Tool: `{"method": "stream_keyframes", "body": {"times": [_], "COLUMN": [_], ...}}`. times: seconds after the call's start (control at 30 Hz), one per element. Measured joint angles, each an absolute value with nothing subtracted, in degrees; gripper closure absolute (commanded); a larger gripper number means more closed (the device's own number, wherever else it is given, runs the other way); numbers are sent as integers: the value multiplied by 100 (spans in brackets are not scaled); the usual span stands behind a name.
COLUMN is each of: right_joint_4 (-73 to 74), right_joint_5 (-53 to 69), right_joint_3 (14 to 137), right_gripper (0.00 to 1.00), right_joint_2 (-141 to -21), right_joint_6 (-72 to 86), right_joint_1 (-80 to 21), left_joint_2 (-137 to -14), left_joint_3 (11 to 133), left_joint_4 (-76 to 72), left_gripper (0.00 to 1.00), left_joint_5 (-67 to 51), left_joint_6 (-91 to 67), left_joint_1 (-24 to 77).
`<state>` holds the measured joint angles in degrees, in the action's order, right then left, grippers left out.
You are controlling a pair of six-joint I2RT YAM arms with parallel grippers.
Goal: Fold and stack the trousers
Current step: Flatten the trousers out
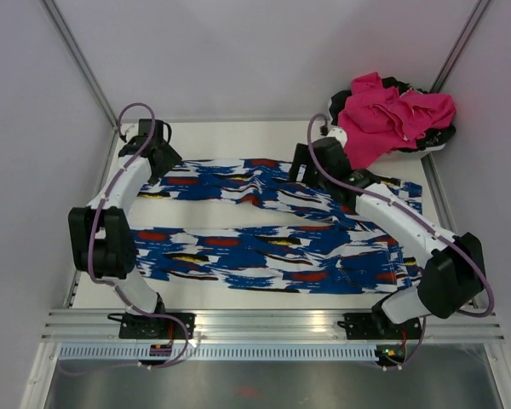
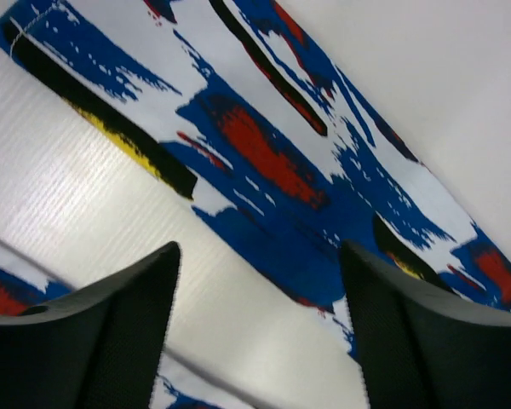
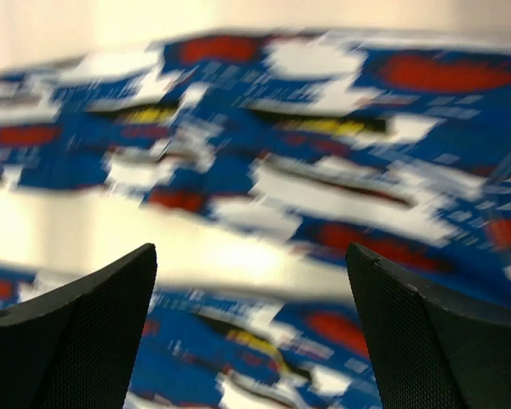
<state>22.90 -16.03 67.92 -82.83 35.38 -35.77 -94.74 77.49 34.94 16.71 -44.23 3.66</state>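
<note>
The trousers (image 1: 272, 243) lie spread flat on the white table, royal blue with white, red, black and yellow blotches. Both legs run toward the left; the far leg (image 1: 230, 183) and near leg (image 1: 230, 256) are parted by a strip of bare table. My left gripper (image 1: 156, 168) is open and empty over the far leg's cuff end, which shows in the left wrist view (image 2: 264, 153). My right gripper (image 1: 305, 175) is open and empty above the far leg near the crotch; the right wrist view shows blurred patterned fabric (image 3: 324, 187) below it. The waistband is hidden.
A crumpled pink garment (image 1: 390, 115) lies on a dark and white heap at the back right corner. White walls stand on the left, right and back. A metal rail (image 1: 272, 324) runs along the near edge by the arm bases.
</note>
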Motion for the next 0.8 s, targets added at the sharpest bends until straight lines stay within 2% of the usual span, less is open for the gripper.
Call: {"method": "stream_keyframes", "body": {"times": [0.07, 0.1, 0.23, 0.27, 0.4, 0.43, 0.5, 0.53, 0.57, 0.6, 0.67, 0.8], "right_joint_4": [2222, 2222, 2274, 2268, 2228, 2224, 2237, 2248, 2272, 2274, 2263, 2169], "right_joint_5": [-1546, -1564, -1588, -1538, -1490, -1500, -1511, -1522, -1538, -1542, -1553, -1575], "right_joint_3": [6928, 6936, 6928, 6893, 6436, 6274, 5968, 5859, 5795, 5763, 5739, 5592], "right_gripper": [2, 2, 2, 2, 2, 2, 2, 2, 2, 2, 2, 2], "right_joint_2": [-8434, -8484, -8648, -8683, -8678, -8650, -8552, -8497, -8447, -8409, -8337, -8276], "right_joint_6": [3395, 3323, 3151, 3135, 3133, 3138, 3138, 3135, 3133, 3129, 3122, 3124], "right_joint_1": [-2991, -2777, -2255, -2137, -1695, -1625, -1570, -1564, -1551, -1546, -1492, -1293], "left_joint_2": [-9900, -10112, -10960, -11205, -11948, -12044, -12243, -12344, -12438, -12525, -12604, -12709], "left_joint_3": [7975, 8073, 8586, 8785, 9341, 9389, 9502, 9559, 9633, 9736, 9963, 10053], "left_joint_4": [3406, 3409, 3441, 3487, 3765, 3830, 4025, 4101, 4202, 4289, 4353, 4517], "left_gripper": [35, 46, 66, 69, 69, 68, 55, 42, 24, 19, 12, 5], "left_joint_5": [1581, 1500, 1129, 1044, 993, 1009, 1052, 1072, 1096, 1100, 1146, 1249], "left_joint_6": [-4355, -4309, -4160, -4136, -4117, -4121, -4121, -4123, -4117, -4136, -4185, -4189], "left_joint_1": [215, 156, 139, 154, 224, 235, 244, 244, 244, 244, 255, 259]}}
